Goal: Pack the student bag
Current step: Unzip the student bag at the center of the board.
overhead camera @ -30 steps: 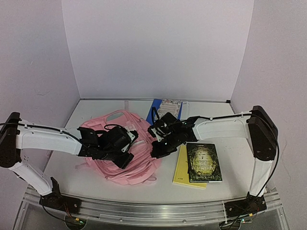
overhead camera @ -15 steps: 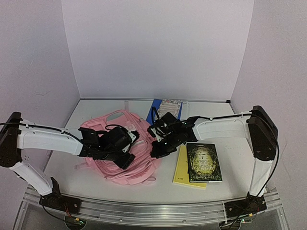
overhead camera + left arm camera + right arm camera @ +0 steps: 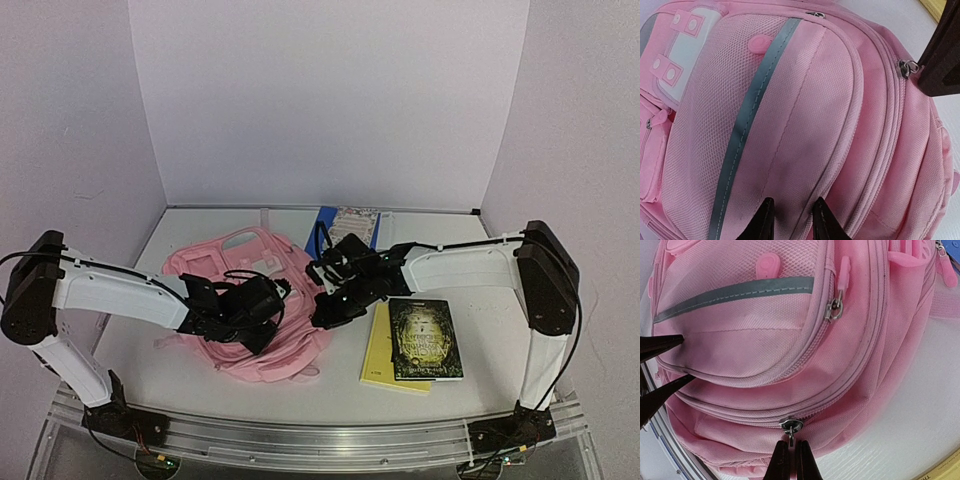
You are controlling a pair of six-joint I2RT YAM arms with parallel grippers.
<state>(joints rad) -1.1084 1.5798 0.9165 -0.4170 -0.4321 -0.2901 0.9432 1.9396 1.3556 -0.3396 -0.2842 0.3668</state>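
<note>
The student bag [image 3: 225,262], soft pink with a grey stripe, lies flat on the table between both arms. My left gripper [image 3: 262,338] presses into its front pocket [image 3: 805,100]. Its jaws are narrowed, with a ridge of pocket fabric between the fingertips [image 3: 768,212]. In the right wrist view those fingers [image 3: 662,344] bracket the pocket's edge. My right gripper [image 3: 790,447] is shut on the small metal pull of the main zip [image 3: 791,425] at the bag's right side. From the left wrist view the same pull [image 3: 907,66] sits against the right gripper's dark finger.
A dark-covered book [image 3: 425,338] lies on a yellow one [image 3: 376,358] to the right of the bag. A blue-edged patterned book [image 3: 348,220] lies behind the right gripper near the back wall. White walls close in three sides; a metal rail [image 3: 320,432] runs along the near edge.
My left gripper has pushed further right over the bag and its jaws have closed in on the front pocket fabric. The bag has shifted slightly. The right gripper keeps its hold on the zip pull.
</note>
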